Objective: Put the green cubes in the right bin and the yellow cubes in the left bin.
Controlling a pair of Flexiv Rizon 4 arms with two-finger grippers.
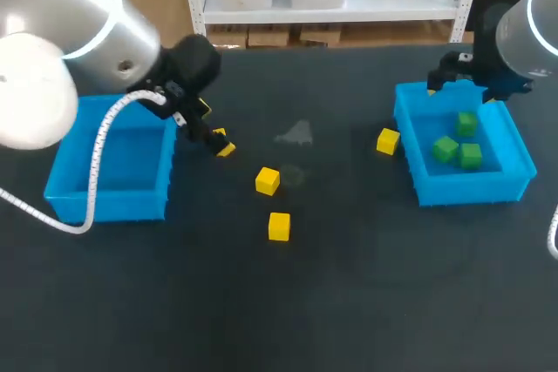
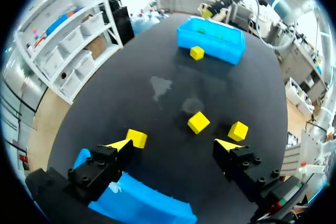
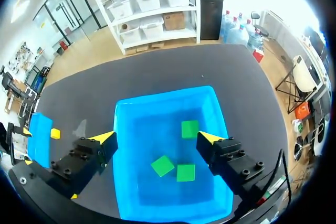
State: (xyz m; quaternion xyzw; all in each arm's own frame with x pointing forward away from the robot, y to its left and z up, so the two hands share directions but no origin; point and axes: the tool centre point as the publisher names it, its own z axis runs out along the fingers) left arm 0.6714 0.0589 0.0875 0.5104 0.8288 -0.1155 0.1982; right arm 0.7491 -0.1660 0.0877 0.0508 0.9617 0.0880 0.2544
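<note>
The left bin [image 1: 109, 163] holds nothing that I can see, and the right bin [image 1: 475, 182] holds three green cubes [image 1: 459, 147]. My left gripper [image 1: 212, 128] hangs open just right of the left bin. A yellow cube [image 2: 137, 138] lies beside one of its fingertips [image 2: 121, 144]. Two more yellow cubes [image 1: 268, 180] [image 1: 279, 226] lie mid-table, ahead of the left gripper [image 2: 175, 145]. Another yellow cube [image 1: 388, 140] rests against the right bin's [image 2: 212, 38] left wall. My right gripper [image 3: 157, 139] is open over the right bin [image 3: 126, 129], above the green cubes [image 3: 185, 172].
A pale smudge [image 1: 296, 134] marks the dark table between the bins. The left arm's white cable [image 1: 96, 154] loops over the left bin. The table's front half is bare dark surface.
</note>
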